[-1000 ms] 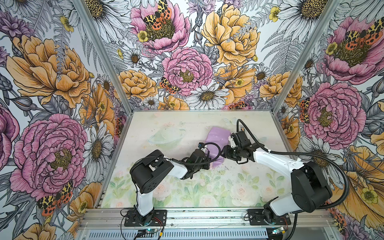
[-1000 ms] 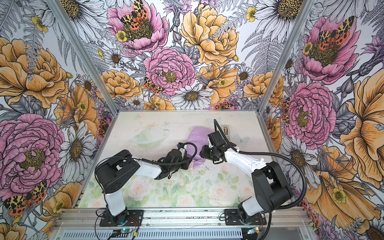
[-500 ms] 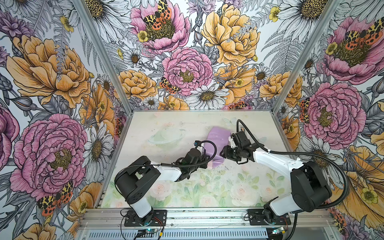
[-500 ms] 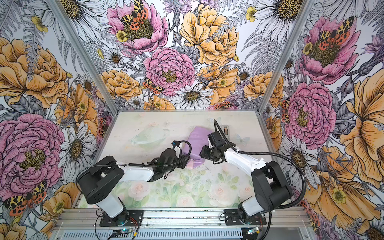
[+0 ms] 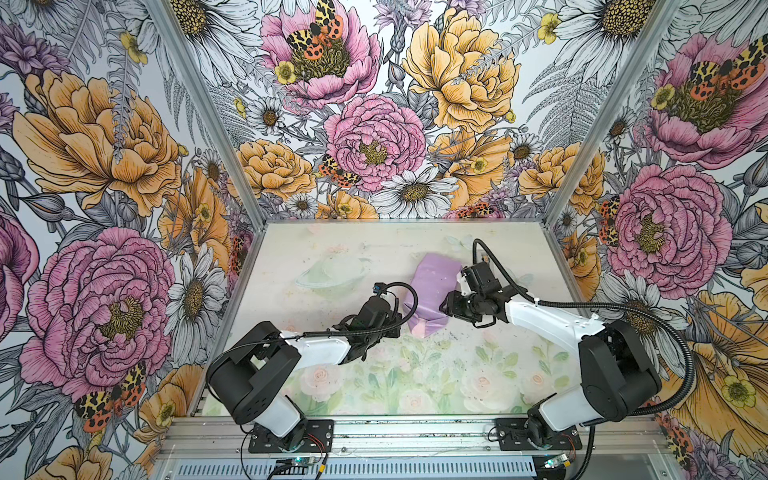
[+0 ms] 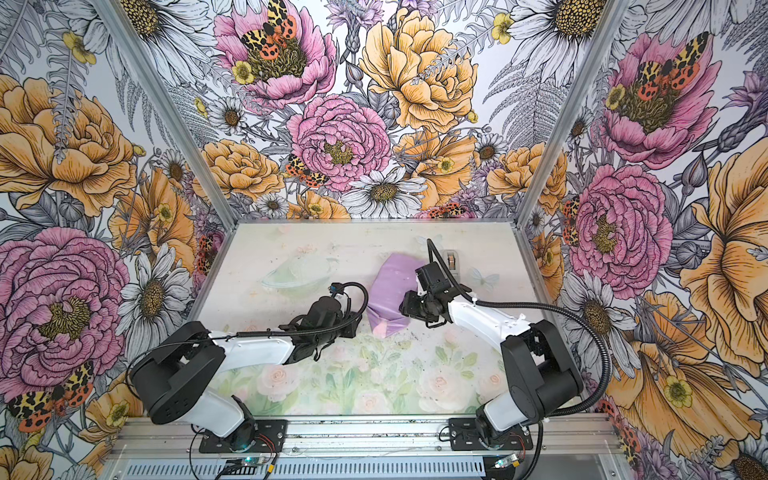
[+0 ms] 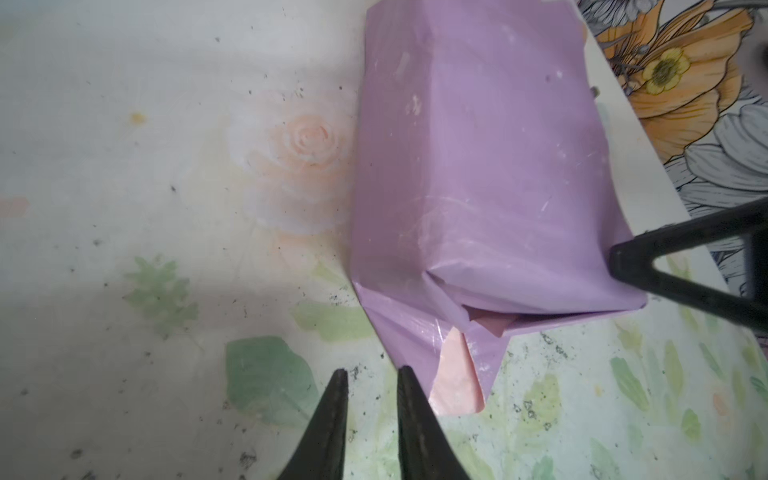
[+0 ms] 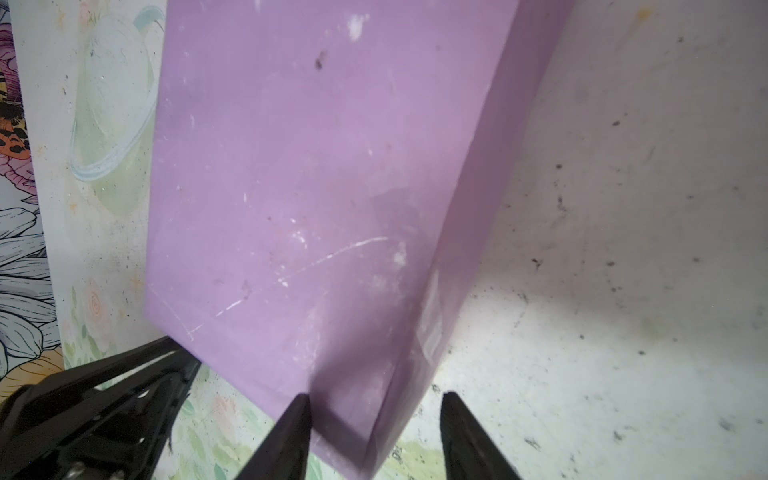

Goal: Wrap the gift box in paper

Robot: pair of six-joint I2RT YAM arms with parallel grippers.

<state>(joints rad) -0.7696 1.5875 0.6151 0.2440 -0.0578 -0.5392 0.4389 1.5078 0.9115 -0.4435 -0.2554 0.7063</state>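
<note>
The gift box is hidden inside the paper (image 5: pixel 432 286) (image 6: pixel 390 286), a lilac parcel lying on the table right of centre. Its near end is loosely folded, with a pale pink flap (image 7: pixel 455 382) sticking out. My left gripper (image 7: pixel 372 372) (image 5: pixel 400 327) (image 6: pixel 358 328) hovers low beside that flap, jaws a narrow gap apart, holding nothing. My right gripper (image 8: pixel 376 398) (image 5: pixel 446 306) (image 6: pixel 405 308) is open astride the parcel's near right corner (image 8: pixel 353 424). One of its fingers (image 8: pixel 291 419) touches the paper; the other stands off it.
A grey tape dispenser (image 6: pixel 451 262) stands behind the right wrist, near the back right of the floral table (image 5: pixel 415 386). The booth's walls close in the table on three sides. Both arms reach in from the front rail.
The left arm has dropped its elbow and stretched out low, and its gripper drew slightly back from the parcel. The right arm and the parcel have stayed put.
</note>
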